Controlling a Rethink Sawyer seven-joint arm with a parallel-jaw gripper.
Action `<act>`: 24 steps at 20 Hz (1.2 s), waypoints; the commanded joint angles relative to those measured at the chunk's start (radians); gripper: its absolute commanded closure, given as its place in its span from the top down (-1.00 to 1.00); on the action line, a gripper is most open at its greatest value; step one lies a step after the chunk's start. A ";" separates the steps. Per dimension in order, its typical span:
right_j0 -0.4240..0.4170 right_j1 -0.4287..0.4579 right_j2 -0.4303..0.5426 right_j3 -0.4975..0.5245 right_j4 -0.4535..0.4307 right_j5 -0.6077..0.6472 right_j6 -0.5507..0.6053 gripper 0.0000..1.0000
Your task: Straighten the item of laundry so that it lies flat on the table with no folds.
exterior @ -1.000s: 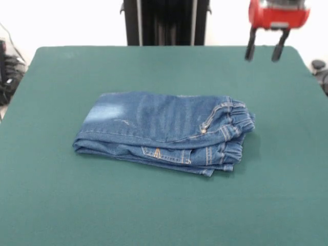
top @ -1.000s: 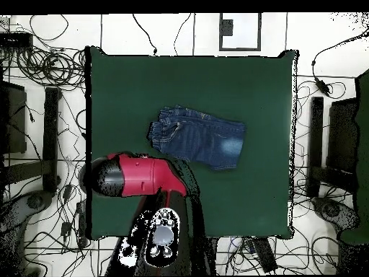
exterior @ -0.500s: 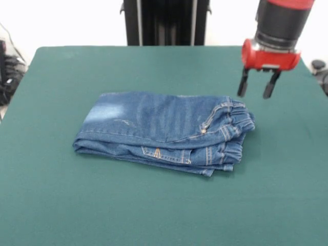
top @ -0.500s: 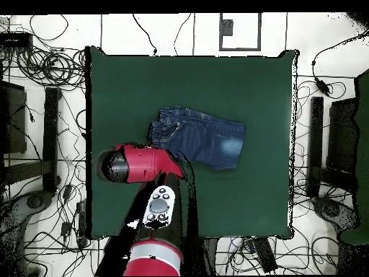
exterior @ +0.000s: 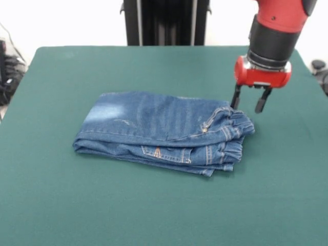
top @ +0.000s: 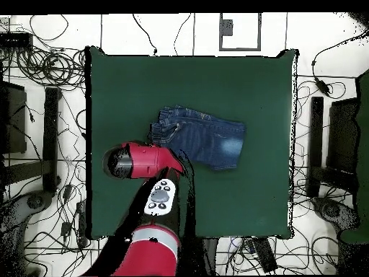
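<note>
The small blue denim jeans (exterior: pixel 164 132) lie folded over in the middle of the dark green table (exterior: pixel 154 215), with the gathered waistband at the right in the front view and a faded whitish patch at the left. They also show in the overhead view (top: pixel 198 137). My gripper (exterior: pixel 247 102) is open and empty. It hangs just above the far right end of the waistband, its left finger (exterior: pixel 235 97) next to the denim. In the overhead view the red arm (top: pixel 140 160) covers the gripper.
Cables and equipment (top: pixel 43 72) lie on the floor round the table. The robot's black pedestal (exterior: pixel 165 21) stands beyond the far edge.
The gripper has come down and moved left in the front view, from near the table's far right corner to just above the waistband. The jeans have not moved.
</note>
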 commanded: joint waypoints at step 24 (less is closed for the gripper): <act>0.146 -0.009 -0.112 0.006 0.171 0.010 0.316 1.00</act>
